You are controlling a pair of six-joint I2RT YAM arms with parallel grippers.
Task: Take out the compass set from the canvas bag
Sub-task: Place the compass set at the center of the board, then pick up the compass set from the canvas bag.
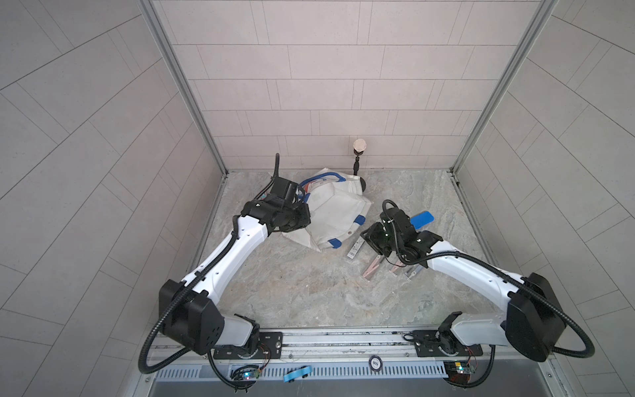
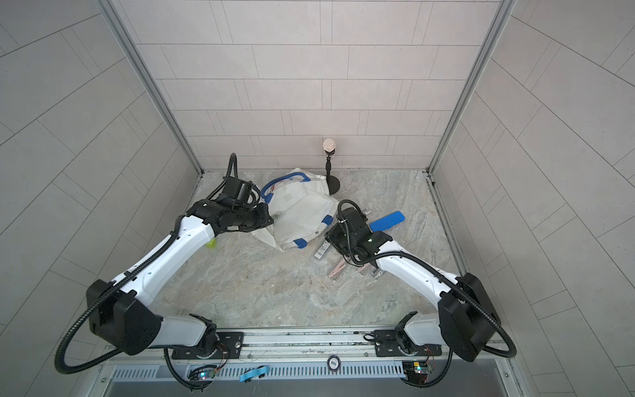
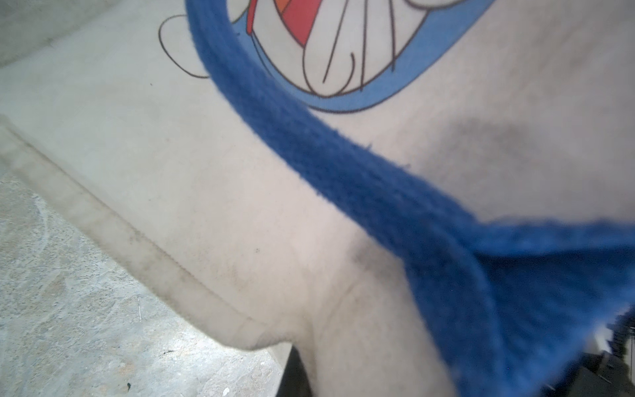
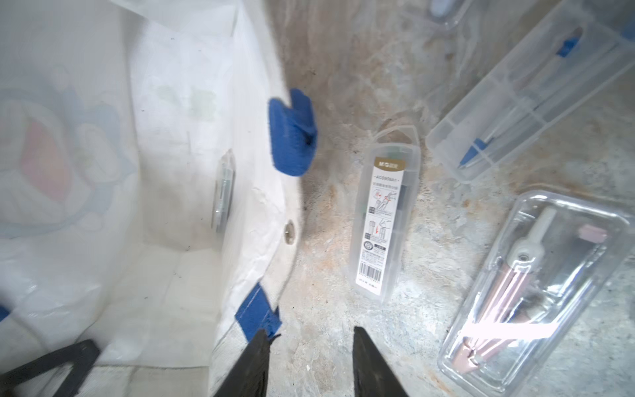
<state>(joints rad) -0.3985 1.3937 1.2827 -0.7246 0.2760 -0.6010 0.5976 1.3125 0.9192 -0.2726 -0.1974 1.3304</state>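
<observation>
Beside canvas bag (image 1: 338, 209), compass set (image 4: 385, 220) lies out, R gripper (image 4: 309, 330) jaws apart.

The grey, marble-patterned tabletop (image 1: 309, 292) carried everything. Toward its back lay the white canvas bag (image 1: 335, 209), slumped on its side with its open mouth facing right. Just beside that mouth the compass set (image 1: 372, 269) was spread on the bare stone. A label-side-up pack (image 4: 385, 220) lay nearest the bag, a pink compass pack (image 4: 525, 288) next to it, and a blue compass pack (image 4: 529, 89) beyond. A flat blue strip (image 1: 422, 219) lay near them. A black stand (image 2: 332, 185) stood by the back wall, perhaps touching the bag. A small yellow-green thing (image 2: 211, 244) lay toward the left side.
</observation>
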